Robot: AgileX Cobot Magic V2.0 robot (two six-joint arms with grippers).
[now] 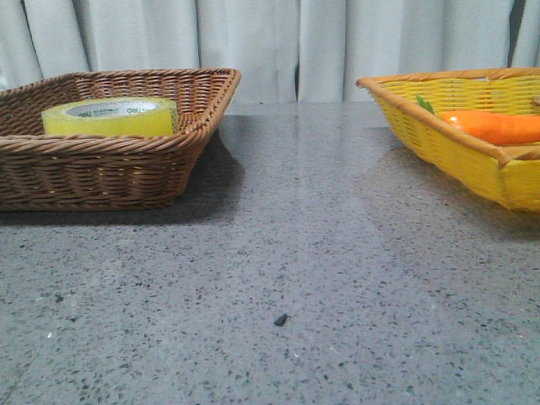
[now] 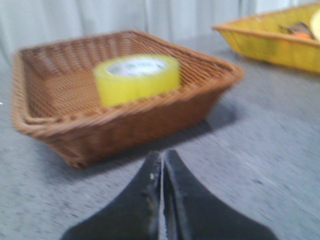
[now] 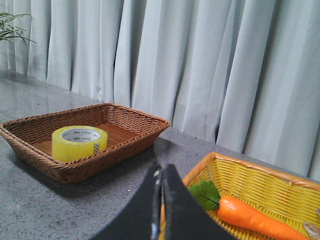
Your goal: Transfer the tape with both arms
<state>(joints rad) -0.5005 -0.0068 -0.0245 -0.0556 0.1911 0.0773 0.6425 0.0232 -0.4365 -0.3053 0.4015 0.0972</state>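
The yellow tape roll [image 1: 111, 117] lies flat inside the brown wicker basket [image 1: 126, 164] at the left of the table. It also shows in the left wrist view [image 2: 137, 77] and the right wrist view [image 3: 79, 143]. My left gripper [image 2: 163, 156] is shut and empty, low over the table short of the brown basket [image 2: 150, 112]. My right gripper [image 3: 161, 169] is shut and empty, by the near rim of the yellow basket [image 3: 250, 175]. Neither gripper shows in the front view.
The yellow wicker basket [image 1: 456, 139] at the right holds an orange carrot [image 1: 498, 126] with green leaves [image 3: 206, 194]. A small dark speck [image 1: 281, 320] lies on the grey table. Pale curtains hang behind.
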